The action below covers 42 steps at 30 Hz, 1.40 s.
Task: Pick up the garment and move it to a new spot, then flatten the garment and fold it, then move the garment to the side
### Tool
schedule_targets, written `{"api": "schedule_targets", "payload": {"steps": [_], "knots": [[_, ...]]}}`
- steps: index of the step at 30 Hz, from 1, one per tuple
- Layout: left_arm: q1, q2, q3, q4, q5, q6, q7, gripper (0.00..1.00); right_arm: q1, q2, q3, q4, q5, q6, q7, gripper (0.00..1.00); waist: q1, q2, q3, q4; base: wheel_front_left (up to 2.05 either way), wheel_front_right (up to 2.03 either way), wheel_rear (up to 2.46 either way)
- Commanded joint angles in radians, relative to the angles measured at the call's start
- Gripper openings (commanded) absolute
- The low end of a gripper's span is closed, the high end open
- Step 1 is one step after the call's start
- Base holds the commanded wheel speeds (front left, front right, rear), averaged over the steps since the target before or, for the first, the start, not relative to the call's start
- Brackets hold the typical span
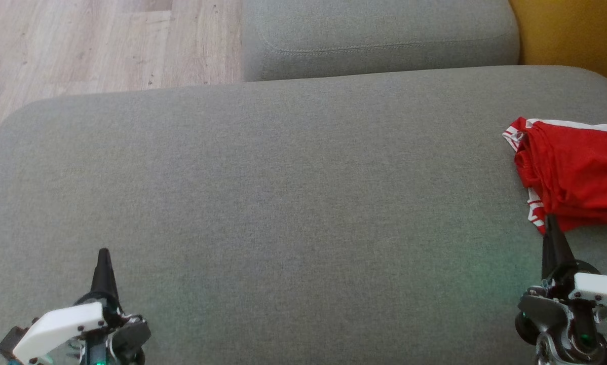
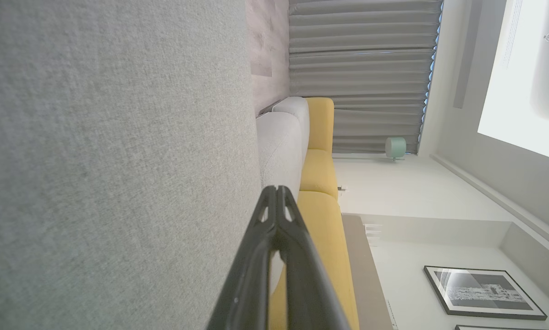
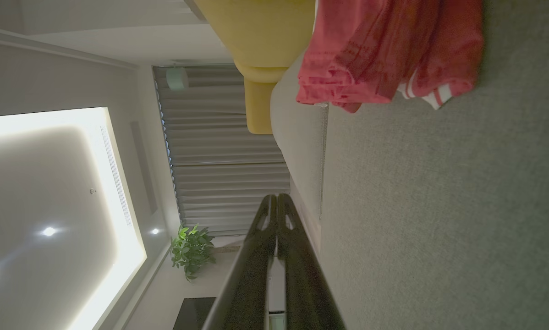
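Observation:
The garment (image 1: 574,175) is red with white striped trim, folded into a bundle at the far right of the grey sofa cushion (image 1: 293,203). In the right wrist view the garment (image 3: 384,50) lies ahead and apart from the fingers. My right gripper (image 1: 551,219) sits at the lower right, shut and empty, its tip just short of the garment's near edge. My left gripper (image 1: 103,252) rests at the lower left, also shut with nothing in it. Both wrist views show the fingertips pressed together, the left gripper (image 2: 278,189) and the right gripper (image 3: 277,197).
A second grey cushion (image 1: 379,38) stands behind the main one. Wood floor (image 1: 96,45) lies at the upper left, past the cushion's rounded edge. A yellow sofa part (image 1: 577,30) is at the upper right. Bare grey cushion spreads between the two grippers.

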Motion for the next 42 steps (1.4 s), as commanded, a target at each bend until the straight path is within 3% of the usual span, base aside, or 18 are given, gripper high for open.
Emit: {"api": "schedule_targets", "payload": {"steps": [1,42], "knots": [[-0.049,0.004,0.04,-0.036,-0.001,-0.007,0.006,0.0,-0.049,-0.005,0.015,-0.037,-0.003,0.004,0.009,0.0,0.0,0.0,0.0,0.0,0.0,0.0,0.0],[-0.049,0.003,0.041,-0.036,0.001,-0.007,0.007,0.0,-0.05,0.001,0.007,-0.037,-0.01,0.004,0.015,0.0,0.0,0.0,0.0,0.0,0.0,0.0,0.0]]}}
